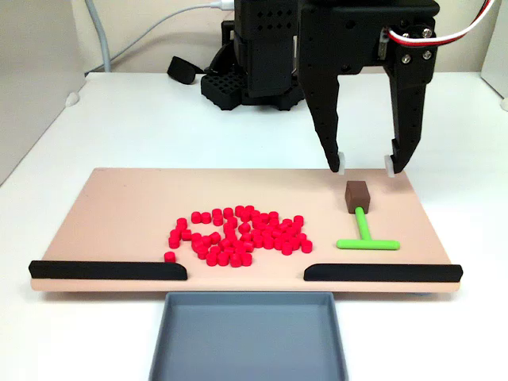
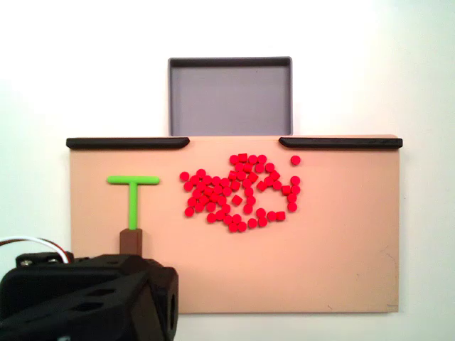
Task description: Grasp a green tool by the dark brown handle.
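The green tool (image 1: pixel 363 235) is small and bright green, shaped like a letter T, with a thin stick and a short bar across one end. On the other end of the stick sits the dark brown handle (image 1: pixel 357 196), a little brown cube. The tool lies flat on a tan board (image 1: pixel 119 206) that rests on the white surface (image 1: pixel 159 119). In a fixed view it is on the right side of the board, beside a pile of red pellets (image 1: pixel 236 236) but not touching them. The black end effector (image 1: pixel 366 164) hangs just above the brown cube. Its two fingers are partly open and hold nothing. Two long black bars (image 1: pixel 107 271) run along one edge of the board, and a gray tray (image 1: pixel 250 300) sits just past the gap between them.
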Robot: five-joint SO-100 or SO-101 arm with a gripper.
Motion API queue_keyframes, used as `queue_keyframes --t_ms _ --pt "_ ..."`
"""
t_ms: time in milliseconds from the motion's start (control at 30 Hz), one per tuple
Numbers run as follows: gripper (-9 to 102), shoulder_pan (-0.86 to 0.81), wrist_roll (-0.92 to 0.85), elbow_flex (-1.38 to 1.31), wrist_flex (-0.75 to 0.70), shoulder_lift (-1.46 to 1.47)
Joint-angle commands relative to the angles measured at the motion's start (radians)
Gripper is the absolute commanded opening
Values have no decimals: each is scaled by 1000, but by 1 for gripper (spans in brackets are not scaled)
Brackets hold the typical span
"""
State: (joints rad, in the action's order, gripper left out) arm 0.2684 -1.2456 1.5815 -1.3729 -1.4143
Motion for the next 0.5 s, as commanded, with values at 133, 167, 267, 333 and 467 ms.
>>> queue_keyframes --t_ms 133,167,267,333,467 --pt "20 -26 -37 -32 32 18" --pt "20 -29 -43 -32 32 20" --pt "19 -35 -51 -29 32 29" --pt "19 -38 -57 -31 34 35" --pt "19 -41 -64 -32 34 44"
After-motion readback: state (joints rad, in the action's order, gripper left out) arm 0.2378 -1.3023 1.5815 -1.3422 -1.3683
